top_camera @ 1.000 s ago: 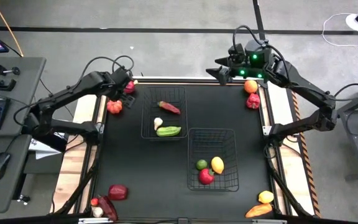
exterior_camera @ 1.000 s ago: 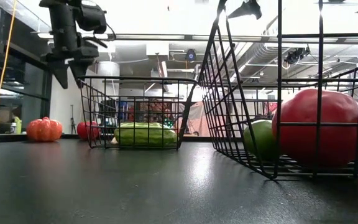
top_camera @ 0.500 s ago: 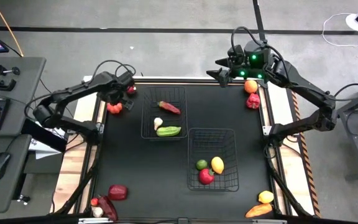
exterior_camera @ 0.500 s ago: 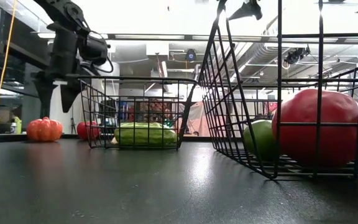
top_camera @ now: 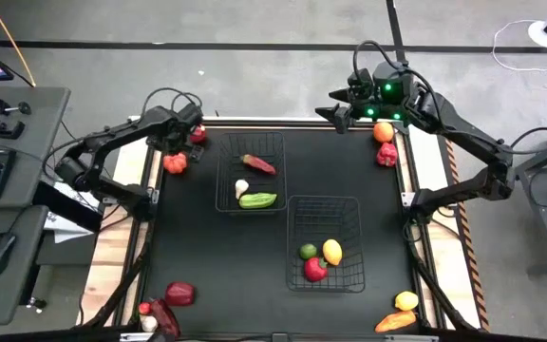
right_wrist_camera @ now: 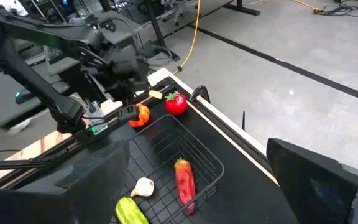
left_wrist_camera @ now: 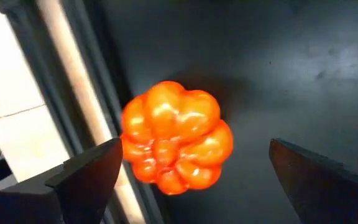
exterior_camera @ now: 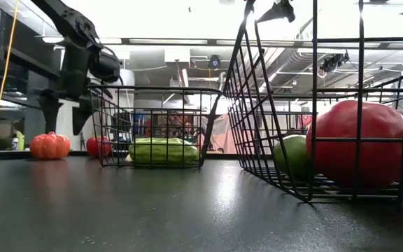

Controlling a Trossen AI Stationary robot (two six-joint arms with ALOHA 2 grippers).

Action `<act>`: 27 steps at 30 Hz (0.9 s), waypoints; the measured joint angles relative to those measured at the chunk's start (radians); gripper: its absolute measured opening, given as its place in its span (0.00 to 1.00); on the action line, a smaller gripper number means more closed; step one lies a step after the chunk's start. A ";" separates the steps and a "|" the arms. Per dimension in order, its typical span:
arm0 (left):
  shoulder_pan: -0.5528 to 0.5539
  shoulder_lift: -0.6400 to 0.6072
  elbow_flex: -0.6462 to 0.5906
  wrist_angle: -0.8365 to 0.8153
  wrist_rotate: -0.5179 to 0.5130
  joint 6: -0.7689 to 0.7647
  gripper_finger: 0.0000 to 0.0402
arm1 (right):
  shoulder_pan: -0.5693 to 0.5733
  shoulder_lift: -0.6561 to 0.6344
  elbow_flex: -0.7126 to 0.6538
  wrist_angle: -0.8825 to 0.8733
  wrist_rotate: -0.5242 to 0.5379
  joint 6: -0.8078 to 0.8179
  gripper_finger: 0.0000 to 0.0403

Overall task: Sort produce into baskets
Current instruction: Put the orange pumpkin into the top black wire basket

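Left claw [left_wrist_camera: 188, 177] hangs wide over a ribbed orange toy pumpkin [top_camera: 175, 163] by the black desk's [top_camera: 198, 247] far-left edge, beside the black wire-mesh basket [top_camera: 224, 195] holding a green cucumber [top_camera: 257, 200] lying crosswise.

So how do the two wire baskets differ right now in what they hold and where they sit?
The far basket sits nearer the left arm and holds a long red pepper, a white piece and a green cucumber. The near basket sits toward the right arm's side and holds rounder pieces: a green one, a yellow one and a red one. Both are black mesh, holding three pieces each.
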State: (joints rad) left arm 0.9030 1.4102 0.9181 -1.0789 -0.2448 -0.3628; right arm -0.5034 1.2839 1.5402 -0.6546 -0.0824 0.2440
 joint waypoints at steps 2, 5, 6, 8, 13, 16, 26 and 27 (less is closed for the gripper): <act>0.000 0.027 -0.001 0.007 -0.018 -0.021 0.98 | 0.000 0.000 0.000 0.000 0.000 0.002 0.93; -0.014 0.068 0.000 0.008 -0.076 -0.064 0.98 | 0.000 0.000 0.000 0.000 0.000 0.009 0.93; -0.020 0.080 0.000 0.007 -0.089 -0.075 0.98 | 0.000 0.000 0.000 0.000 0.000 0.009 0.93; -0.030 0.099 -0.001 0.007 -0.114 -0.102 0.98 | 0.000 0.000 0.000 -0.001 0.000 0.010 0.93; -0.031 0.134 -0.007 0.006 -0.101 -0.157 0.98 | 0.000 0.000 0.000 -0.008 0.000 0.012 0.93; -0.031 0.145 -0.007 0.011 -0.107 -0.179 0.98 | 0.000 0.000 0.000 -0.015 0.000 0.005 0.93; -0.034 0.160 -0.079 0.076 -0.028 -0.318 0.98 | 0.000 0.000 0.000 -0.067 0.000 -0.002 0.93; -0.035 0.161 -0.097 0.082 -0.011 -0.335 0.98 | 0.000 0.000 0.000 -0.074 0.000 -0.002 0.93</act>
State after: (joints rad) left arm 0.8681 1.5711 0.8215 -0.9964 -0.2554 -0.6979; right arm -0.5034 1.2839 1.5402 -0.7282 -0.0822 0.2420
